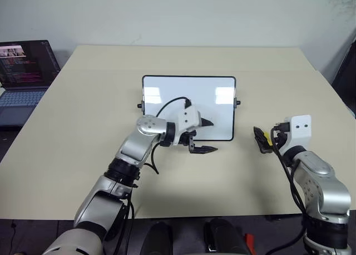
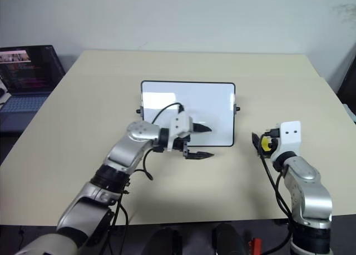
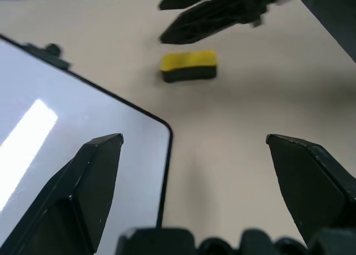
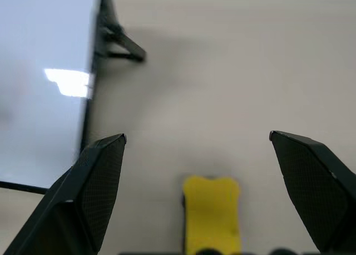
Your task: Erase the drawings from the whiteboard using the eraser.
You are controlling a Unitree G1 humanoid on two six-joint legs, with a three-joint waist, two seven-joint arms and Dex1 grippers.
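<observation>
On the desk (image 1: 83,155), centre: whiteboard (image 1: 189,96) stands propped up, long side across, black frame, a small knob (image 1: 238,103) at its 3 o'clock edge and another at 9 o'clock. Surface reads white with window glare; the drawings cannot be made out on it.

Eraser (image 3: 188,65): at 4 o'clock of the board, well off its right edge, resting on the bare desk, yellow side up and dark side down. In the head views only a bit of yellow (image 2: 267,144) shows, tucked among the right gripper's fingers. In the right wrist view it lies low between the two fingers (image 4: 208,213), touching neither.

Right gripper (image 4: 197,138): released, jaws spread wide, nothing held. It sits right over the eraser, pointing roughly 12 o'clock, a little above the desk top.

Left gripper (image 1: 206,136): also released, jaws wide apart and empty. Arm reaches in from 7 o'clock, gripper pointing toward 3 o'clock. One finger (image 1: 207,122) lies over the board's lower right part, the other (image 1: 203,149) over bare desk just past the board's near edge. Whether the fingers touch the board, cannot tell.

Laptop (image 1: 25,71): far 10 o'clock, off the desk's left side, screen lit.
</observation>
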